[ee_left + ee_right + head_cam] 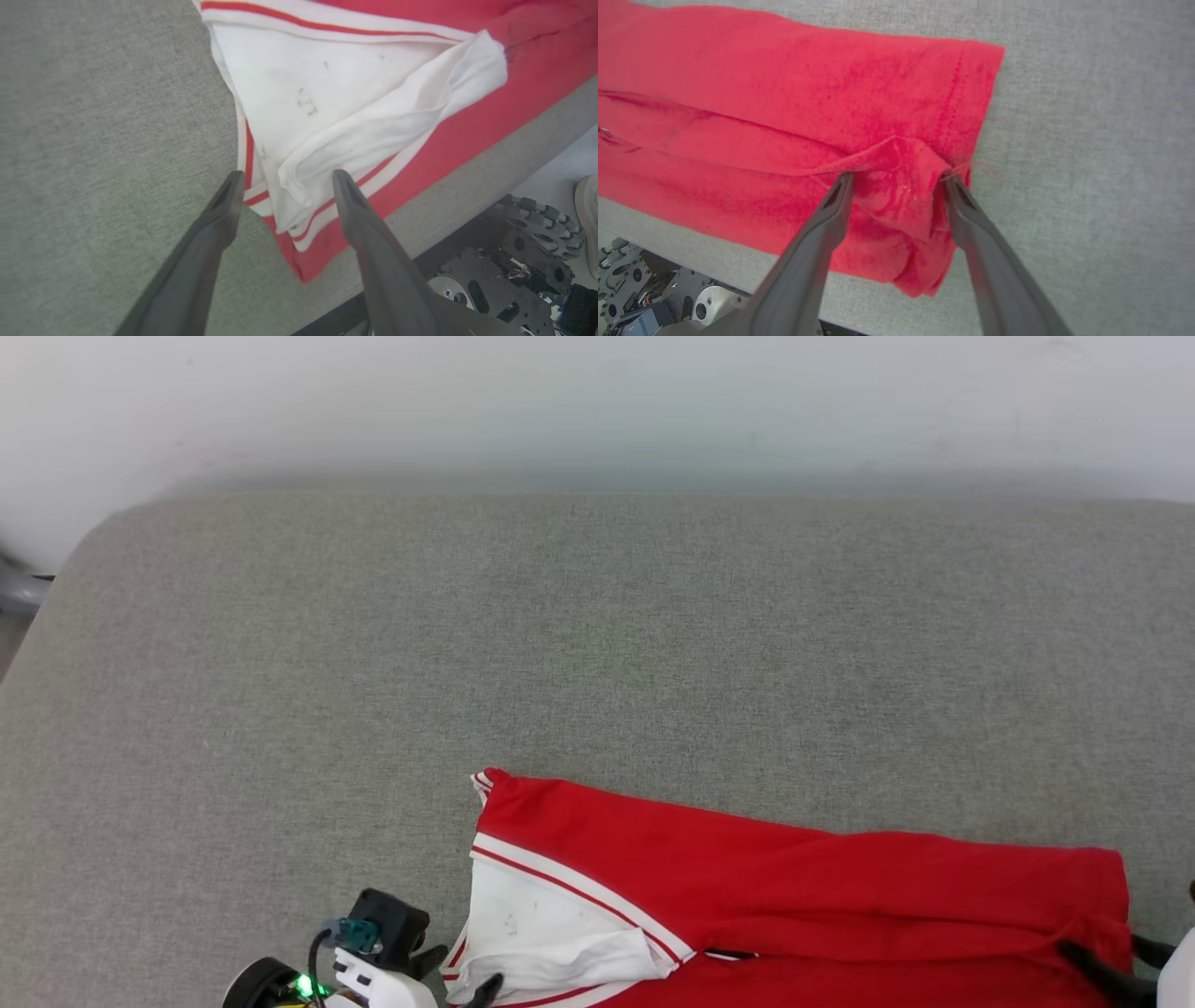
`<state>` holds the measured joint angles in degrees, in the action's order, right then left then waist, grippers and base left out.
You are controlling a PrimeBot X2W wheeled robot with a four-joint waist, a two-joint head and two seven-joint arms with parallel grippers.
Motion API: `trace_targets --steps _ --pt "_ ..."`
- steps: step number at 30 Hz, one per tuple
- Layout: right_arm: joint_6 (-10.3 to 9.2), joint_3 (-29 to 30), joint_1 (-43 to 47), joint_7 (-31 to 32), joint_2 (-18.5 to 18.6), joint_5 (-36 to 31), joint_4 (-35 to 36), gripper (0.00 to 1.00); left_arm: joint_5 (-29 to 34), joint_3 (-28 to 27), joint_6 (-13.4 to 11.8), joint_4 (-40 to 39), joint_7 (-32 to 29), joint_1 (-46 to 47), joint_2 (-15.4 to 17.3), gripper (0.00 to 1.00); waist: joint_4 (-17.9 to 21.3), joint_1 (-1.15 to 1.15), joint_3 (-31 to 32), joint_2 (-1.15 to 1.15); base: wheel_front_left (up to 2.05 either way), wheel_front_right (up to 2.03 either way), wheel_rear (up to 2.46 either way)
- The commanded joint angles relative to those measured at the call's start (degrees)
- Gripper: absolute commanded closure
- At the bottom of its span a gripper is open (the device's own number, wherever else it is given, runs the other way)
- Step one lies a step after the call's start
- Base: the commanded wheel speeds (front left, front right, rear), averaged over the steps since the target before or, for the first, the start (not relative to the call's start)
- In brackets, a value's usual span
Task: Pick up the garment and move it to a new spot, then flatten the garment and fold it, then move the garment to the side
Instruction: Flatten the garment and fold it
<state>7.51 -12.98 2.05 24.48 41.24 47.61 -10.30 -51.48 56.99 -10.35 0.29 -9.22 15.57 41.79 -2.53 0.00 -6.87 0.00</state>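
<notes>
The red shirt [794, 887] lay at the head view's lower right, its bottom cut off. The left claw [285, 179] stood wide over the white sleeve [355, 93], and the right claw [899, 179] stood wide astride the bunched hem [906, 163].

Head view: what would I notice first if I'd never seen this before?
The bright red garment, lying along the near edge of the wide gray padded surface. Next, the two grippers: the left gripper stands open over the white sleeve, and the right gripper stands open around a bunched red corner at the other end.
</notes>
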Motion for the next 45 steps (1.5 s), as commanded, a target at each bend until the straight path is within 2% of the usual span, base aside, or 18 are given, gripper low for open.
trace_targets --steps 1,5,8,15,17,20,21,22,25,28,31,39,45 --pt "-0.06 0.9 -0.7 0.3 0.2 1.0 0.6 0.00 0.1 -0.6 -0.4 0.0 0.8 -0.5 0.1 0.00 0.2 0.00 0.6 0.00 0.00 0.00 0.00" --pt "-0.05 5.5 0.7 5.4 -1.6 5.8 2.1 0.00 -1.0 -2.9 -2.2 -1.0 3.8 -1.4 0.4 0.00 0.6 0.00 2.0 0.00 0.00 0.00 0.00" --pt "-0.05 8.8 0.9 8.4 -2.2 5.7 4.7 0.00 -1.1 -5.5 -4.2 -2.1 7.7 -1.9 0.4 0.00 0.7 0.00 2.6 0.00 0.00 0.00 0.00" --pt "-0.05 15.9 0.5 15.6 -7.8 -0.1 8.0 0.00 1.5 -10.9 -8.4 -3.3 19.7 -2.7 -0.8 0.00 0.2 0.00 2.7 0.00 0.00 0.00 0.00" --pt "-0.05 16.9 0.3 16.5 -8.8 -1.4 8.0 0.00 2.1 -11.5 -9.1 -3.1 20.9 -2.8 -1.2 0.00 0.0 0.00 2.5 0.00 0.00 0.00 0.00" --pt "-0.05 20.3 -0.4 18.8 -12.1 -6.4 7.0 0.00 4.1 -13.2 -10.2 -2.8 23.3 -3.3 -2.6 0.00 -0.6 0.00 1.7 0.00 0.00 0.00 0.00" --pt "-0.05 23.5 -1.3 20.1 -15.2 -8.9 5.6 0.00 5.6 -14.6 -10.5 -2.5 24.1 -3.8 -3.4 0.00 -0.9 0.00 1.3 0.00 0.00 0.00 0.00" --pt "-0.05 23.5 -1.3 20.1 -15.2 -8.9 5.6 0.00 5.6 -14.6 -10.5 -2.5 24.1 -3.8 -3.4 0.00 -0.9 0.00 1.3 0.00 0.00 0.00 0.00" --pt "-0.06 29.2 -2.7 21.9 -19.6 -13.2 3.0 0.00 7.8 -16.8 -10.3 -2.1 24.4 -4.8 -4.9 0.00 -1.4 0.00 0.4 0.00 0.00 0.00 0.00" --pt "-0.05 32.7 -4.4 23.5 -23.6 -16.2 0.9 0.00 9.7 -19.0 -9.2 -1.7 24.5 -6.2 -6.0 0.00 -1.8 0.00 -0.4 0.00 0.00 0.00 0.00" --pt "-0.05 34.6 -5.2 24.7 -25.9 -18.3 -1.4 0.00 11.2 -20.9 -7.8 -1.2 24.5 -7.1 -7.1 0.00 -2.1 0.00 -0.9 0.00 0.00 0.00 0.00" --pt "-0.04 31.9 -3.8 28.2 -29.7 -18.8 -4.7 0.00 13.5 -24.0 -4.8 0.6 24.5 -8.1 -8.7 0.00 -2.4 0.00 -1.5 0.00 0.00 0.00 0.00" --pt "-0.02 29.4 -4.0 27.2 -31.6 -17.8 -6.3 0.00 14.3 -25.3 -3.5 1.6 24.5 -8.5 -9.5 0.00 -2.1 0.00 -1.4 0.00 0.00 0.00 0.00"
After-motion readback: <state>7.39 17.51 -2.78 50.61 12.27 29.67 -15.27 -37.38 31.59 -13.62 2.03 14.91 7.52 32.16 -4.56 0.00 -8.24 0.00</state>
